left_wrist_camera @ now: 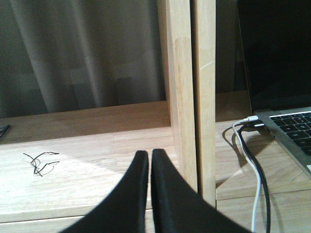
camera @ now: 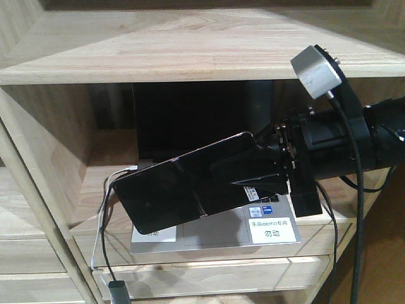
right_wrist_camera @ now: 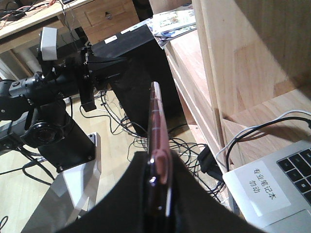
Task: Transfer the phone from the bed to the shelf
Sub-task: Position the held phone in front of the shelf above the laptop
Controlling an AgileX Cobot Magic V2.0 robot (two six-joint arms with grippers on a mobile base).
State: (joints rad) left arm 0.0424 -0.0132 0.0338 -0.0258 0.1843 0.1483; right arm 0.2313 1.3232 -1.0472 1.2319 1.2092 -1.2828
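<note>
Phone: I see it (camera: 180, 190) in mid-air, resting on nothing. Its glossy black face is turned to the front camera and it is tilted with the left end lower, with a crease across the middle. From the right wrist I see only its pinkish rim (right_wrist_camera: 156, 121), edge-on.
Right claw: it (camera: 235, 176) is clenched on the phone's right end, with one finger on each face.
Shelf: the pale planks (camera: 177, 50) frame the bay that the phone hangs in front of.
Laptop: it (camera: 196, 107) stands open in that bay behind the phone, with a dark screen. I cannot tell whether the phone is over its base.
Label: a white printed sticker (camera: 273, 229) sits on the palm rest.
Cables: a white and a black lead (left_wrist_camera: 257, 184) run from the laptop's left side down over the plank edge.
Left claw: its fingers (left_wrist_camera: 149, 156) are pressed together with nothing between them. It hovers over a plank just left of the upright (left_wrist_camera: 180, 97) that borders the laptop's bay.
Curtain: grey folds (left_wrist_camera: 82, 53) hang behind that plank.
</note>
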